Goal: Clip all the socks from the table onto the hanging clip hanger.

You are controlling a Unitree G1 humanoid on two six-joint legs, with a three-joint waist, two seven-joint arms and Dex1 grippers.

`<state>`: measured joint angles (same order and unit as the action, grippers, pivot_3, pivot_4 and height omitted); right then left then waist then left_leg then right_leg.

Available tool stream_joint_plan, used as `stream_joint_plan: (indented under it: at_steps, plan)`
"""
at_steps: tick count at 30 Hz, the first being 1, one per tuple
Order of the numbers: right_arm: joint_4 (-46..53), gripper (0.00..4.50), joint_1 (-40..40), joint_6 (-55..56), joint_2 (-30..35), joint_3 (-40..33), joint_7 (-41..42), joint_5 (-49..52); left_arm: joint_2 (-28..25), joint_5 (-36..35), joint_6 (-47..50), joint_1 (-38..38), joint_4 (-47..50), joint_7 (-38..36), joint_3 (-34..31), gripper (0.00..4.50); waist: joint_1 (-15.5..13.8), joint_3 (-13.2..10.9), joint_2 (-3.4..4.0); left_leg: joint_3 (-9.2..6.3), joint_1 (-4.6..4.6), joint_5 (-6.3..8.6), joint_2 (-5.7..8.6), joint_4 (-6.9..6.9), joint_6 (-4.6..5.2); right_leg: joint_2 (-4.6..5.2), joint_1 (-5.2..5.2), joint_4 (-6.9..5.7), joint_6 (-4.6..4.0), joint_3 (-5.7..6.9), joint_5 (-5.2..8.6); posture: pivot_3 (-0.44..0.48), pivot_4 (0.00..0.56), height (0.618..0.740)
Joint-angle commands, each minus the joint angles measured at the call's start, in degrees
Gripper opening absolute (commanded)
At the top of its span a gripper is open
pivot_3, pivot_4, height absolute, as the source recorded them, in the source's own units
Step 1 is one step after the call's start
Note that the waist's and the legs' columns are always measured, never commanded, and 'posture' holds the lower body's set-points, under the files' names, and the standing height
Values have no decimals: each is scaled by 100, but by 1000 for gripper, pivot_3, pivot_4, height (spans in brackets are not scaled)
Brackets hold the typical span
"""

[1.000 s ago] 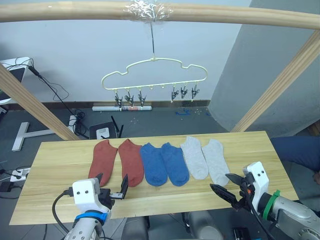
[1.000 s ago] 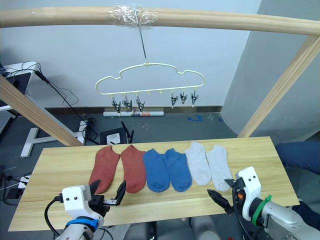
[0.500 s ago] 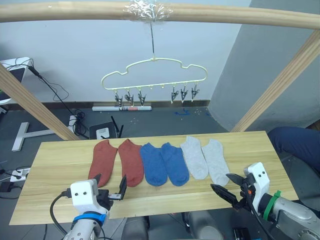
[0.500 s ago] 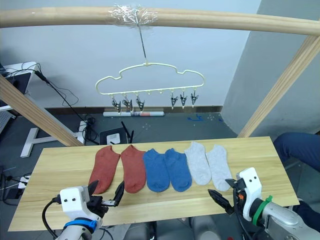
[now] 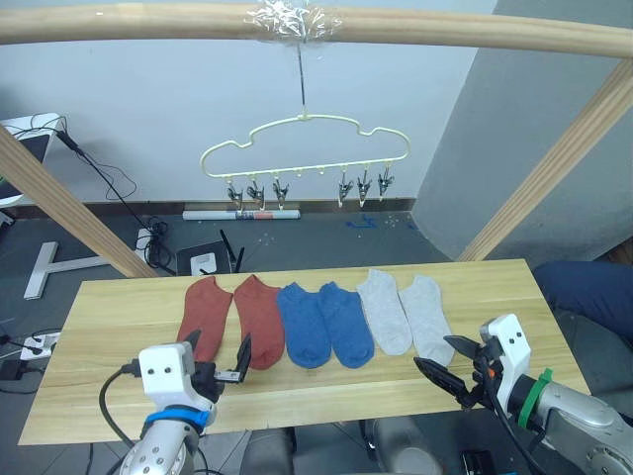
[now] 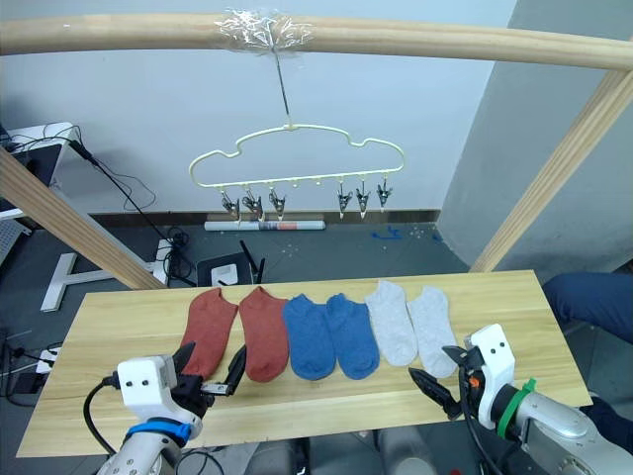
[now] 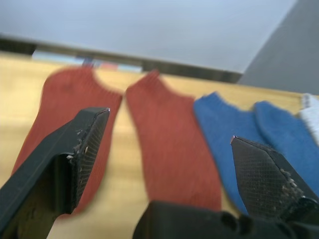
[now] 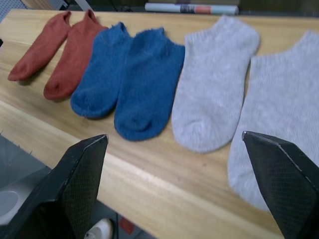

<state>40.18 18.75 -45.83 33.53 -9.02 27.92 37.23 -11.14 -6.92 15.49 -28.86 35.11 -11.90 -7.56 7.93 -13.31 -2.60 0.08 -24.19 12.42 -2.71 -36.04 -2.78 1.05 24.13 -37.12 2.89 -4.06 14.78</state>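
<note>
Rust-red socks (image 5: 229, 319) unmoved on the surface (image 5: 109, 327); left gripper (image 5: 220, 360) has edged nearer, right gripper (image 5: 443, 362) likewise; jaws wide, empty; nothing clipped.

Open air between the socks (image 5: 320, 321) and the clip hanger (image 5: 305, 158); slanted wooden beams (image 5: 61, 205) flanking both sides.

a wooden frame is seen around the scene: a horizontal beam (image 5: 445, 30) runs across the top, with clear tape (image 5: 294, 17) wrapped around it, and slanted beams stand at the left (image 5: 59, 203) and right (image 5: 554, 163). behind, a pale wall (image 5: 148, 99) meets a dark floor (image 5: 316, 237). a long tube (image 5: 240, 214) lies at the wall's foot, black cables (image 5: 109, 183) trail at the left, and a power strip (image 5: 35, 345) lies nearby. a person's dark blue trouser leg (image 5: 593, 292) shows at the right edge.
</note>
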Motion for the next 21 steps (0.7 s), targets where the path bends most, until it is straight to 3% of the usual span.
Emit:
stream_joint_plan:
  at_steps: [1,6,14,21]
  plan:
    - [194,4500,-312,-45,125,-108,72,187,-25,-101,-36,414,-100,90,-257,3912,-2,0,1,0,2,0,0,0,0,0,-2,0,0,0,0,-197,252,740]
    - [253,4500,-1231,-330,518,-127,206,468,-27,-31,298,1334,-131,298,-282,2506,-4,1,0,-2,4,-1,2,-8,2,-4,-11,-6,20,-2,-12,-199,252,740]
    - [14,4500,-2742,-560,1185,-114,812,1000,-90,-40,739,2463,-361,400,-223,2506,-5,-6,5,-8,0,-1,2,-5,2,-12,-10,-11,45,-3,-29,-205,267,740]
    - [-265,4500,-3813,-716,1364,66,998,1222,-250,-141,915,3347,-847,388,-351,2506,-4,-77,1,-7,6,-6,2,-16,9,-13,-21,-11,53,-5,-39,-205,288,740]
